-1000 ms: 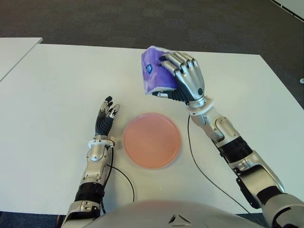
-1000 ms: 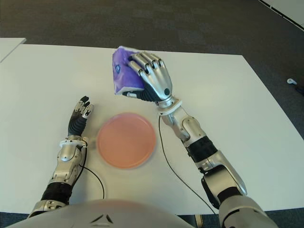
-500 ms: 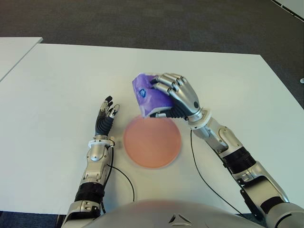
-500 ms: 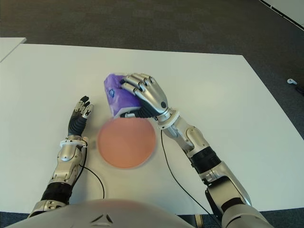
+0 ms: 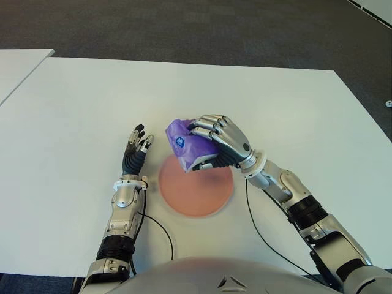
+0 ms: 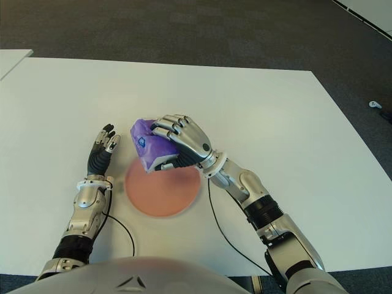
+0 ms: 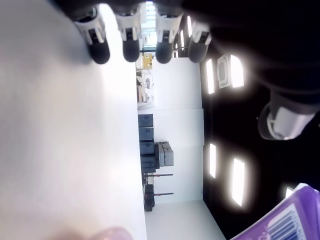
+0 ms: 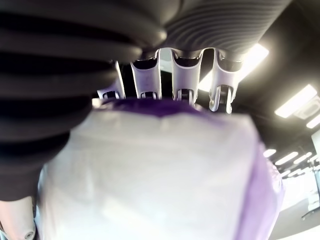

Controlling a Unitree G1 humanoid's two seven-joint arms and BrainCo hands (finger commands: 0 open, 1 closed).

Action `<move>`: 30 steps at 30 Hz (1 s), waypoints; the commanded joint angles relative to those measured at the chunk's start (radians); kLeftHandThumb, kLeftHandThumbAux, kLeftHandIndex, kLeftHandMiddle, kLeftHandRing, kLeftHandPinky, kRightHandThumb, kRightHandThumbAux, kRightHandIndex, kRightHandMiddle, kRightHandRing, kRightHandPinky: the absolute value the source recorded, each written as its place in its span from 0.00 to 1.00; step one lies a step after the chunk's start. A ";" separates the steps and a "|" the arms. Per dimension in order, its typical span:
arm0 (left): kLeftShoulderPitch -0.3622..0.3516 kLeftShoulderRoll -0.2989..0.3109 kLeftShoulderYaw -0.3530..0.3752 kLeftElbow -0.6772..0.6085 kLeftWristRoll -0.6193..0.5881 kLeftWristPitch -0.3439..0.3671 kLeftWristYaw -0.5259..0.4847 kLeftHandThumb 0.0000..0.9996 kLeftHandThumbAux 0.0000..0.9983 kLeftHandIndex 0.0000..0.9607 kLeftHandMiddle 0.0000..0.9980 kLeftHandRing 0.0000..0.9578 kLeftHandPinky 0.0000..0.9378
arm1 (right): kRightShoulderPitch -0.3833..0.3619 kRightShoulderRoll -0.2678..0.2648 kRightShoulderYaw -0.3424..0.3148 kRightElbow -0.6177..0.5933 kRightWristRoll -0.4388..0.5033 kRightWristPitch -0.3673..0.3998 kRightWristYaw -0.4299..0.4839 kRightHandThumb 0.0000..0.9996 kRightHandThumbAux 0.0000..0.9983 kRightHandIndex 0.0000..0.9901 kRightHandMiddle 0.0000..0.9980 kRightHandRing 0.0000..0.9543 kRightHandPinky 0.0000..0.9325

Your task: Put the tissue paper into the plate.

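Risk comes first as we scan from the left. Our left hand (image 5: 136,149) shows at 9 o'clock of the plate (image 5: 196,190), just beside its rim, fingers straight and loosely spread, holding nothing. If the pack drops short or bounces off the rim on that side, we judge it could land against this hand or on the white counter (image 5: 73,110) instead of in the dish.

At the middle, the pink plate lies flat, its 12 o'clock portion covered from our view by the purple tissue paper (image 5: 185,142) pack. The pack sits over the rim at roughly 11 to 12 o'clock, not over the centre, so letting go now could leave it tipped half on the edge, or nudge the light plate along the counter. We cannot tell whether the pack already touches the plate.

To the right, our right hand (image 5: 222,142) grips the pack: four fingers (image 8: 183,75) curl over its top face, the thumb presses from underneath, and the pack juts out past the fingertips toward 9 o'clock. The soft wrapper could cling to a finger on opening and drag aside.
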 commanded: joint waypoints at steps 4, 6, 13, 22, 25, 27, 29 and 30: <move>0.027 -0.002 -0.006 0.033 -0.009 0.046 -0.012 0.00 0.43 0.00 0.00 0.00 0.00 | 0.020 0.025 0.047 0.069 -0.041 -0.047 0.013 0.85 0.68 0.40 0.54 0.86 0.87; 0.028 -0.001 -0.007 0.032 -0.007 0.046 -0.010 0.00 0.43 0.00 0.00 0.00 0.00 | 0.026 0.023 0.056 0.070 -0.043 -0.053 0.030 0.85 0.68 0.40 0.54 0.86 0.87; 0.029 0.002 -0.008 0.027 -0.002 0.052 -0.008 0.00 0.42 0.00 0.00 0.00 0.00 | 0.052 0.009 0.068 0.044 -0.010 -0.068 0.135 0.85 0.68 0.40 0.54 0.85 0.86; 0.032 0.005 -0.010 0.015 0.000 0.067 -0.009 0.00 0.41 0.00 0.00 0.00 0.00 | 0.060 0.021 0.061 0.058 0.007 -0.071 0.199 0.85 0.68 0.40 0.54 0.85 0.86; 0.032 0.006 -0.012 0.011 0.003 0.075 -0.007 0.00 0.40 0.00 0.00 0.00 0.00 | 0.062 0.028 0.058 0.066 0.008 -0.069 0.194 0.85 0.68 0.40 0.54 0.85 0.86; 0.033 0.007 -0.012 0.008 0.004 0.076 -0.007 0.00 0.40 0.00 0.00 0.00 0.00 | 0.062 0.033 0.057 0.070 0.009 -0.069 0.192 0.85 0.68 0.40 0.54 0.85 0.87; 0.034 0.009 -0.013 0.007 0.006 0.075 -0.008 0.00 0.39 0.00 0.00 0.00 0.00 | 0.063 0.037 0.056 0.074 0.010 -0.069 0.192 0.85 0.68 0.40 0.54 0.85 0.87; 0.034 0.010 -0.013 0.007 0.007 0.075 -0.008 0.00 0.39 0.00 0.00 0.00 0.00 | 0.063 0.038 0.056 0.076 0.011 -0.069 0.193 0.85 0.68 0.40 0.54 0.85 0.87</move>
